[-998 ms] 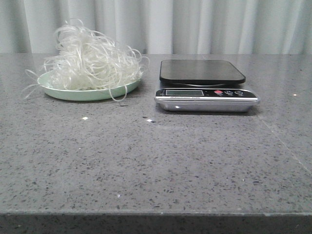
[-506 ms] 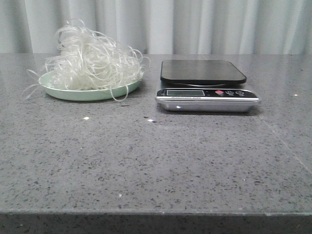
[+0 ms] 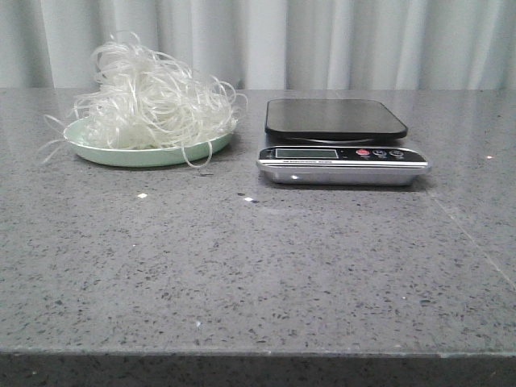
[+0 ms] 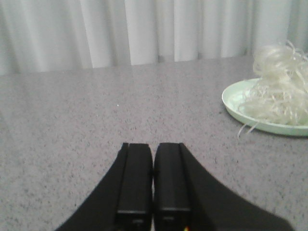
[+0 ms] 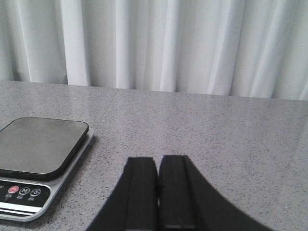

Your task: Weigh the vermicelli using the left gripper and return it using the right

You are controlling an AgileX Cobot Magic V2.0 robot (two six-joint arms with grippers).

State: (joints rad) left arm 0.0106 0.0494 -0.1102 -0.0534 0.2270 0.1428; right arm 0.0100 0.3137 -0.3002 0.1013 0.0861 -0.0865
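The vermicelli (image 3: 149,97) sits heaped on a pale green plate (image 3: 137,153) on the grey speckled table (image 3: 258,266), just left of a digital kitchen scale (image 3: 339,141) whose black platform is bare. The left gripper (image 4: 153,175) has its 2 fingers pressed together on nothing, above the table and apart from the plate. The right gripper (image 5: 157,175) is likewise closed and empty, beside the scale.

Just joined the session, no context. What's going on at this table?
Nothing is being handled yet. The vermicelli sits heaped on a pale green plate at the table's left, a few strands trailing over the rim. Beside it, to the right, a kitchen scale stands with its dark platform bare. The left gripper and right gripper are both shut and empty, low over bare tabletop, neither touching anything. Weighing has not begun.
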